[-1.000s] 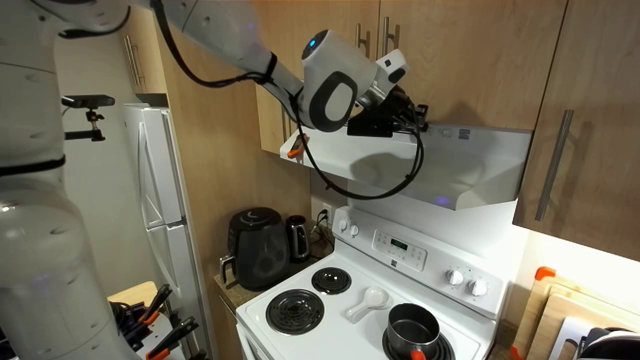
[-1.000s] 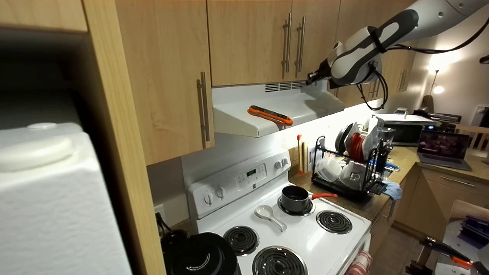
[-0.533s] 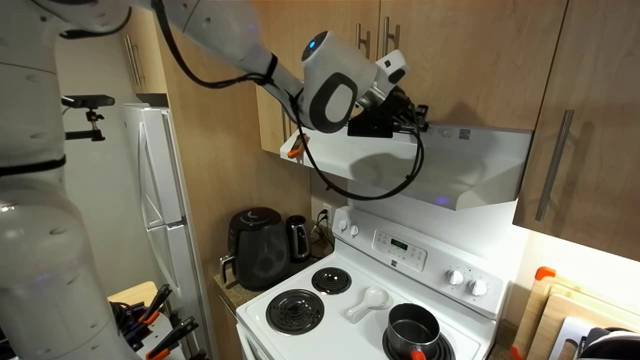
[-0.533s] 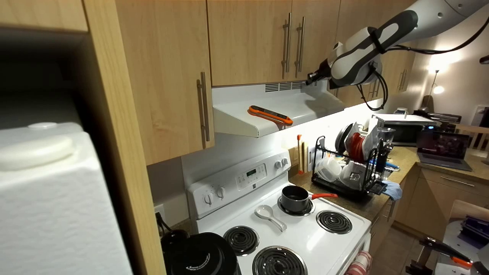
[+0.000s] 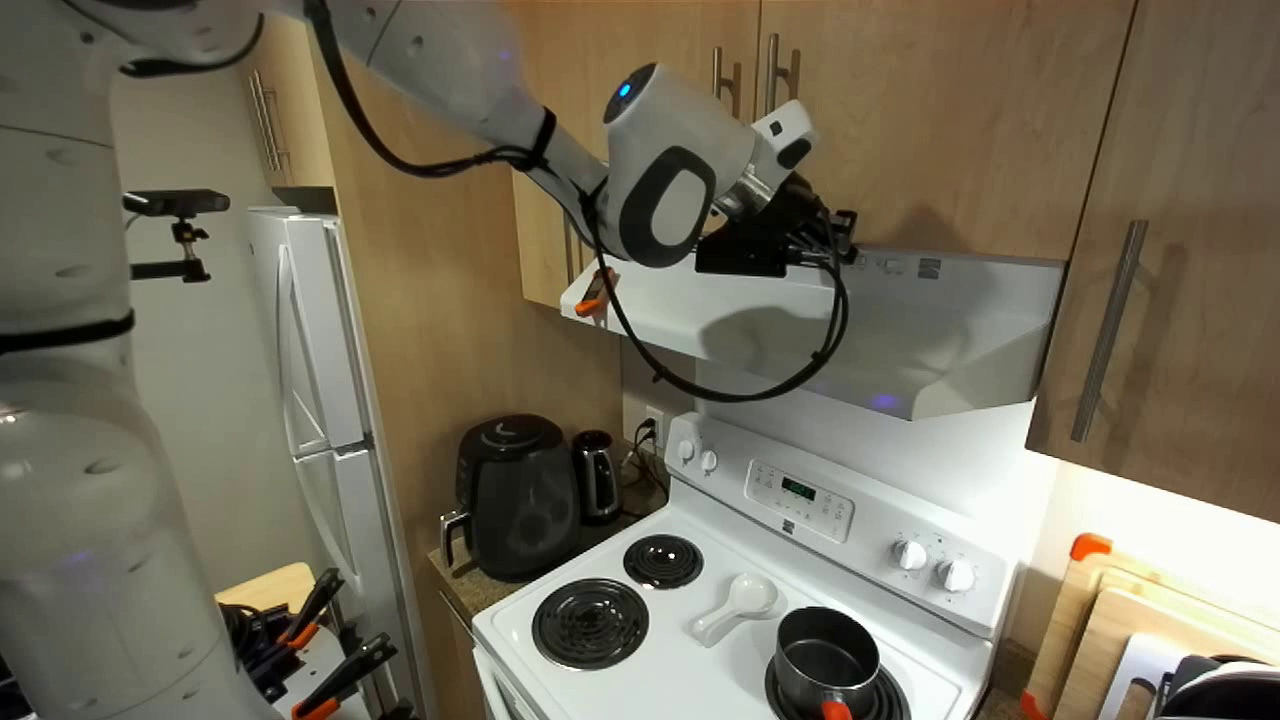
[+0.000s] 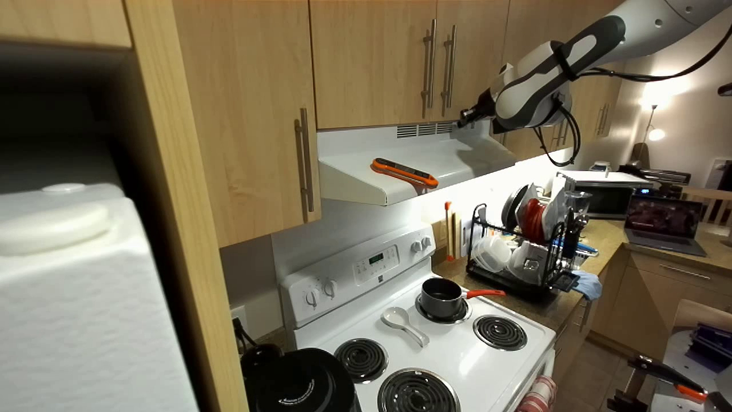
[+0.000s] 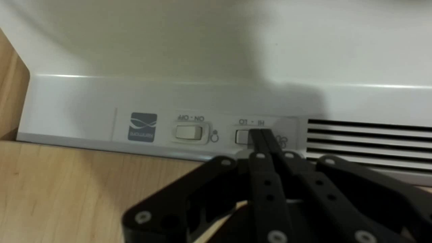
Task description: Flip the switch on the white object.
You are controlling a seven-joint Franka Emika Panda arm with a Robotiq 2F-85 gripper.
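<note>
The white range hood shows in both exterior views (image 5: 980, 330) (image 6: 360, 151) and fills the upper wrist view (image 7: 189, 50). Its switch strip carries a light switch (image 7: 188, 132) marked ON - OFF and a fan switch (image 7: 241, 137) marked HI - LO. My gripper (image 7: 263, 132) is shut with nothing between its fingers. Its tips overlap the right part of the fan switch in the wrist view and hide it; I cannot tell for certain whether they touch it. In an exterior view the gripper tip (image 6: 462, 121) is at the hood's back strip, beside the vent slots.
Wooden cabinets with bar handles (image 6: 432, 63) are directly above the hood. An orange and black tool (image 6: 404, 173) is on the hood's sloping front. The white stove (image 5: 690, 690) below bears a pot (image 5: 825, 655) and a spoon rest (image 5: 745, 600). Vent slots (image 7: 371, 141) are beside the fan switch.
</note>
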